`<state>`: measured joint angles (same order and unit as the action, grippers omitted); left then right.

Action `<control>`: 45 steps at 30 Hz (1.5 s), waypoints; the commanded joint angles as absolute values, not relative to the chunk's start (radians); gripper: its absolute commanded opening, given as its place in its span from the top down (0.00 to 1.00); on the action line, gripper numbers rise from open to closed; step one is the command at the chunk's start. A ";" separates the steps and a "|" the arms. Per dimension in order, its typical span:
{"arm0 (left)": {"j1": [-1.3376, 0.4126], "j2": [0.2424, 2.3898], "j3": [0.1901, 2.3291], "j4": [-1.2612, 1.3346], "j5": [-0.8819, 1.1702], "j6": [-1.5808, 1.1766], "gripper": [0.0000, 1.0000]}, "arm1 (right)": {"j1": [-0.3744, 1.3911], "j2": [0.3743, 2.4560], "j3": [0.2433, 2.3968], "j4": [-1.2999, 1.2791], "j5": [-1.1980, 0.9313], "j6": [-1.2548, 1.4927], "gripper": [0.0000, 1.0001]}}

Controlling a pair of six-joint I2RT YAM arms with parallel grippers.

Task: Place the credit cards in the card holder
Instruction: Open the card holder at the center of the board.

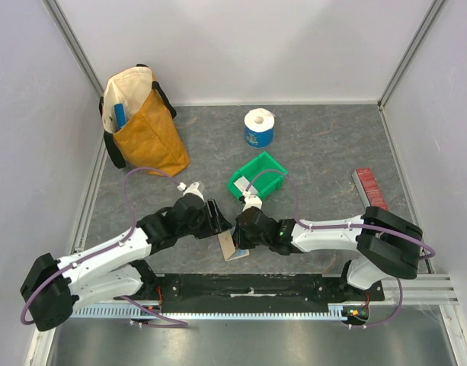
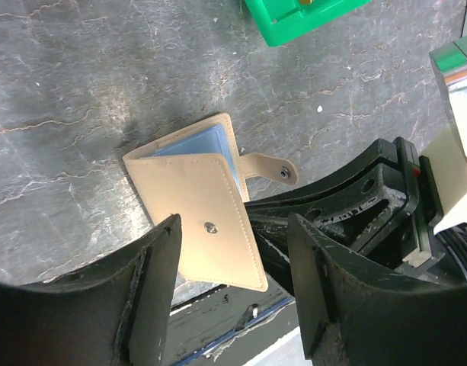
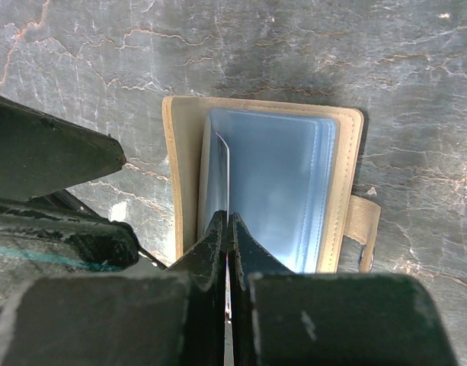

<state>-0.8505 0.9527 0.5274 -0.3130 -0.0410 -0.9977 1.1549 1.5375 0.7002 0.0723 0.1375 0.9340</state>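
**Surface:** grey marbled table (image 1: 332, 152), enclosed by plain pale walls (image 1: 256, 46) on three sides. A black base plate (image 1: 248, 288) runs along the near edge.

**Containers**
- Yellow bag (image 1: 145, 130), far left corner, upright with its mouth open. A blue object (image 1: 120, 114) stands inside; nothing more of the contents can be made out.
- Green bin (image 1: 267, 164), mid-table, at an angle to the walls. Its contents cannot be told.
- Holder (image 2: 210, 213), tan, lying near the table's front edge, nearer than the bin and between the two grippers. The snap cover is half raised over bluish clear pockets, and the tab sticks out to one side.

**Loose items**
- Paper roll (image 1: 258, 126) with a blue wrap, standing beyond the bin.
- Red ridged strip (image 1: 368, 188), lying at the right side, well apart from the rest.

**End effectors**
- Left gripper (image 2: 235, 229): fingers spread wide and gripping nothing. The cover's near corner shows between them; contact cannot be told.
- Right gripper (image 3: 228, 221): fingers pressed together inside the holder, pinching a thin pale sheet (image 3: 227, 171) seen edge-on. Whether this is a card or a pocket leaf cannot be told.
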 commanded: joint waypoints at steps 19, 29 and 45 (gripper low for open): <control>-0.920 1.141 0.663 -0.439 -0.026 -1.103 0.40 | 1.166 1.552 0.707 0.072 0.175 0.933 1.00; -0.928 1.086 0.661 -0.520 -0.052 -1.069 0.75 | 1.166 1.549 0.709 0.054 0.189 0.936 1.00; -0.928 0.980 0.598 -0.632 -0.087 -1.091 0.80 | 1.166 1.559 0.727 0.043 0.186 0.934 1.00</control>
